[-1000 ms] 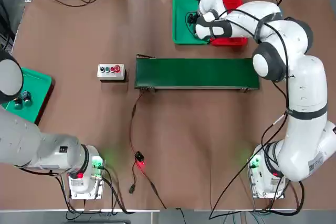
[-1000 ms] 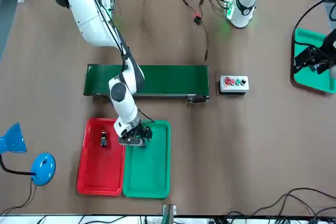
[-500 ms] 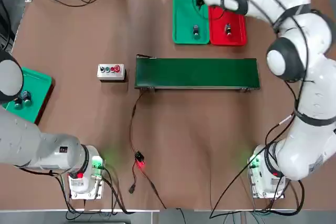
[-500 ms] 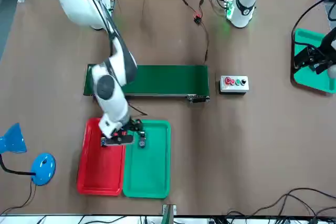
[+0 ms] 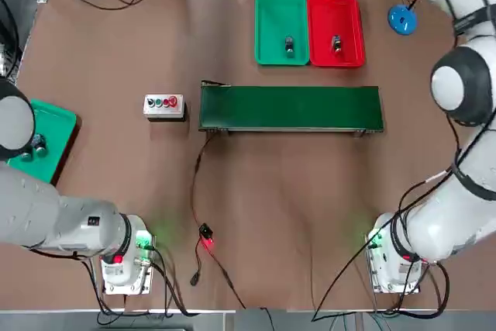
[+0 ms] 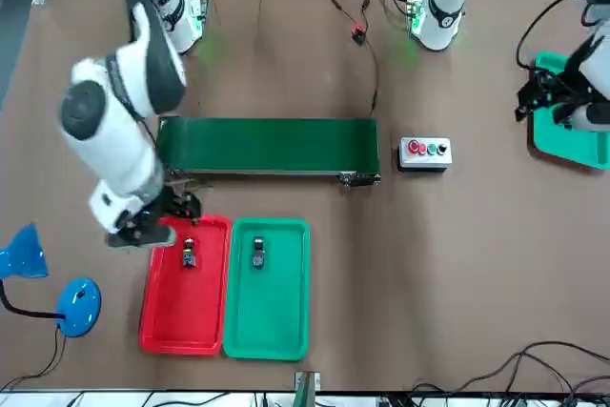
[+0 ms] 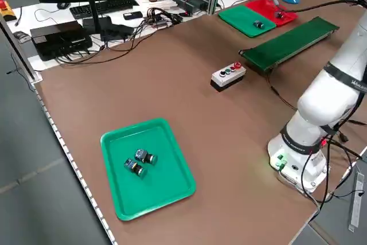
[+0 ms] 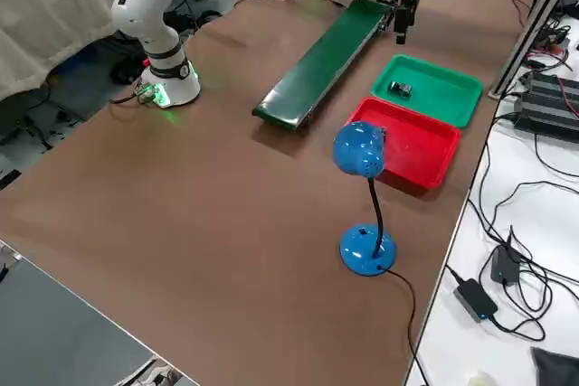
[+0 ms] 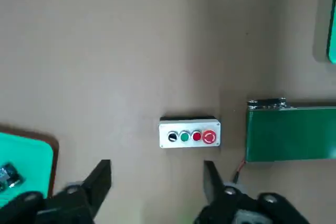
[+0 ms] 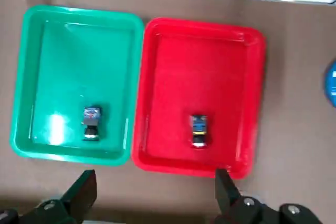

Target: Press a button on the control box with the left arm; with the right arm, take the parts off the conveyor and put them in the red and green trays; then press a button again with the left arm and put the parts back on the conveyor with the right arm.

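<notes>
The control box (image 5: 164,105) sits on the brown table just off the conveyor (image 5: 291,108) end; the belt is bare. Beyond it lie the green tray (image 5: 280,13) and red tray (image 5: 335,9), side by side. One small dark part (image 10: 91,122) rests in the green tray, another part (image 10: 199,129) in the red one. My right gripper (image 6: 162,221) hangs open, raised beside the red tray's near corner. My left gripper (image 9: 156,182) is open, high over a teal tray (image 6: 572,140), with the control box (image 9: 189,132) ahead of its fingers.
The teal tray (image 7: 149,164) holds two small pieces at the table's left side. A blue desk lamp (image 6: 57,302) stands beyond the red tray. A thin cable with a red light (image 5: 205,238) runs from the conveyor toward the arm bases.
The right arm has lifted off the green tray, leaving a part there, and swung out past the red tray. The left gripper has shifted slightly over the teal tray.
</notes>
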`<action>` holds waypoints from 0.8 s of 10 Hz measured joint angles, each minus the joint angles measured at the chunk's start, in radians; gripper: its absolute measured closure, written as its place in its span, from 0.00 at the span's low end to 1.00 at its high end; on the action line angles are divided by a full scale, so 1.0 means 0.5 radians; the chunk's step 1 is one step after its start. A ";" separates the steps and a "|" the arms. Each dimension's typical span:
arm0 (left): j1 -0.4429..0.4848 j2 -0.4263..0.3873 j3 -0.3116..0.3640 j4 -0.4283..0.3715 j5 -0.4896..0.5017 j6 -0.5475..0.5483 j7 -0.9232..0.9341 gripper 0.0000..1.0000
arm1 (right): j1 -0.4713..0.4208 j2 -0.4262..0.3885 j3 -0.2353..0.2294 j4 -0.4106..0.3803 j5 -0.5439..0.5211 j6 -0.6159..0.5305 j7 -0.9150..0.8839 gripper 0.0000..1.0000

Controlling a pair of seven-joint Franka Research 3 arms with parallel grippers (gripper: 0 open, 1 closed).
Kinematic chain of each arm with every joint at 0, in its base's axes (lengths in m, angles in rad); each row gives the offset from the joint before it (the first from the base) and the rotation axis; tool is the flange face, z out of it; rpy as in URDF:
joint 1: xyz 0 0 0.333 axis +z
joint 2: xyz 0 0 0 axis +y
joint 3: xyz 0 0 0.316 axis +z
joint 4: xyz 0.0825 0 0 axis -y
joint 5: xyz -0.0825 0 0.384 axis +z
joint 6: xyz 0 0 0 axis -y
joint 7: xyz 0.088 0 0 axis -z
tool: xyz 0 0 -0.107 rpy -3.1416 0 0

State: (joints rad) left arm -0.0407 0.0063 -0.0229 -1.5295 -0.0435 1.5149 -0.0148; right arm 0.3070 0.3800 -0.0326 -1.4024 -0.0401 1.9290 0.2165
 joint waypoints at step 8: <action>0.001 -0.380 -0.081 -1.129 -0.001 0.798 -0.023 0.90 | -0.384 -0.584 0.003 -0.042 0.154 -0.548 -0.203 0.00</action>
State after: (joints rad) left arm -0.0403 -0.1836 -0.0632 -2.0941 -0.0438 1.9137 -0.0261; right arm 0.1151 0.0880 -0.0313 -1.4235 0.0368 1.6549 0.1148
